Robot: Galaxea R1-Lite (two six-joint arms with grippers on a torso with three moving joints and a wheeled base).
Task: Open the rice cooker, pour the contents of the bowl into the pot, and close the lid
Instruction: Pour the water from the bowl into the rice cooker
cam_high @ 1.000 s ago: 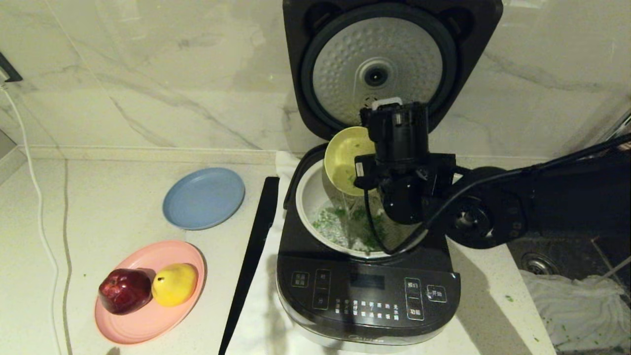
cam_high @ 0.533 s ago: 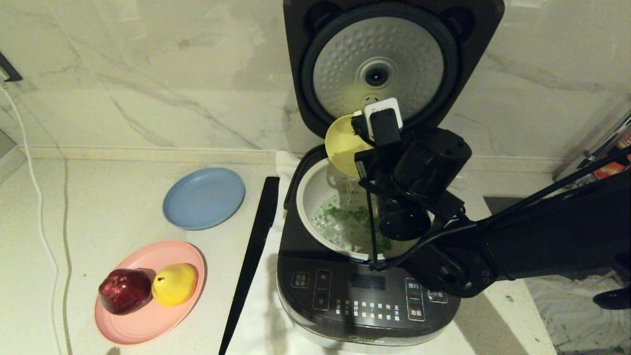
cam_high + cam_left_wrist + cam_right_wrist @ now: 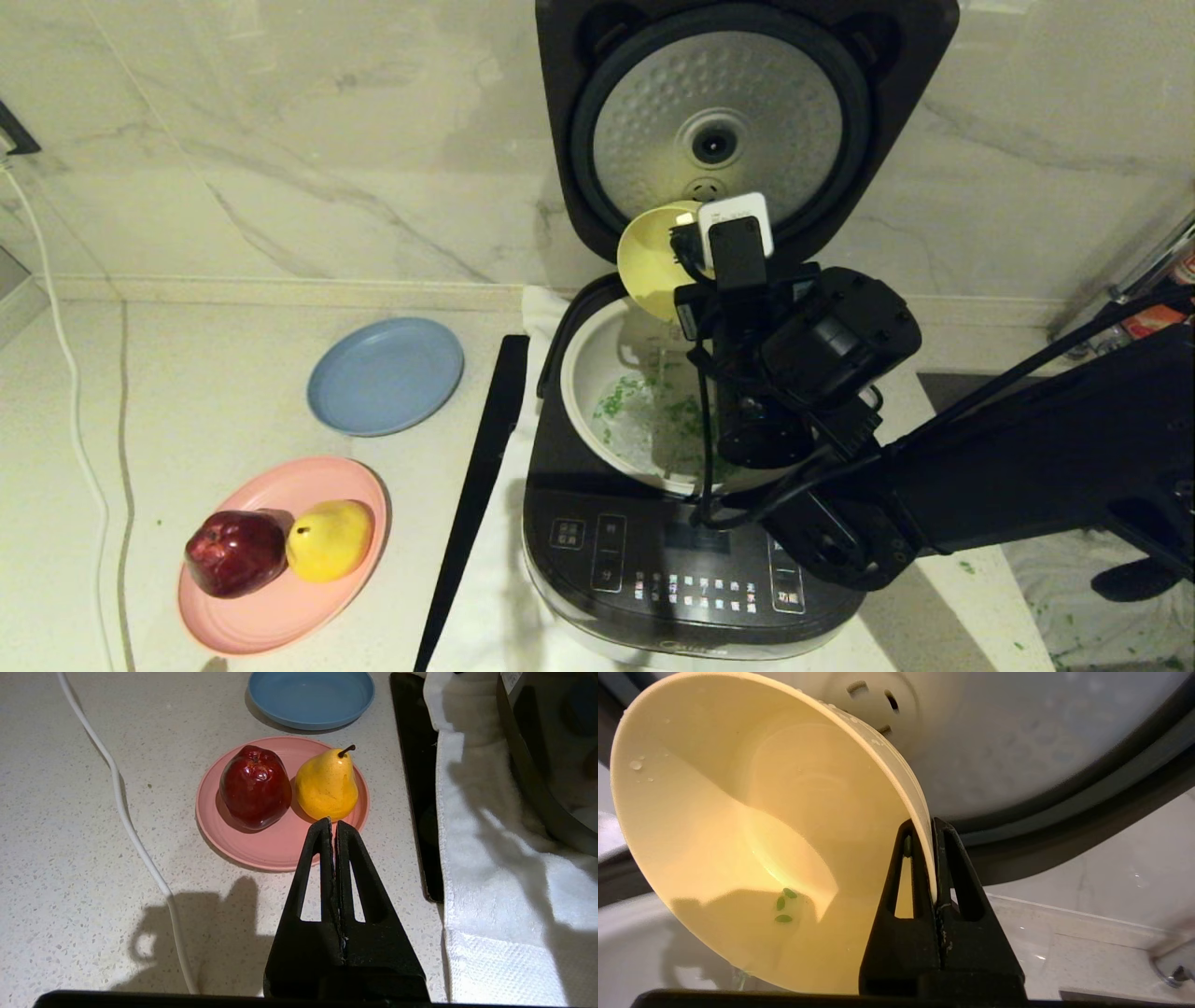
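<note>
The rice cooker (image 3: pixel 691 560) stands open, its lid (image 3: pixel 714 131) upright with the dimpled silver plate facing me. The cream-white pot (image 3: pixel 588 373) holds the contents (image 3: pixel 653 411): green bits in pale liquid. Above the pot's back rim the pale yellow bowl (image 3: pixel 651 257) (image 3: pixel 738 835) is tipped on its side, mouth facing the pot. My right gripper (image 3: pixel 924 823) is shut on the bowl's rim. Three green bits (image 3: pixel 783 905) still cling inside the bowl. My left gripper (image 3: pixel 332 822) is shut on nothing, low over the counter by the pink plate.
A blue plate (image 3: pixel 386 374) and a pink plate (image 3: pixel 280 597) with a red apple (image 3: pixel 235 551) and a yellow pear (image 3: pixel 329 539) sit left of the cooker. A long black strip (image 3: pixel 476 485) and a white towel (image 3: pixel 490 858) lie beside it. White cable (image 3: pixel 79 439) far left.
My right wrist rolled further and lifted the bowl a little towards the lid. The stream of liquid into the pot has thinned out and the bowl is now nearly empty.
</note>
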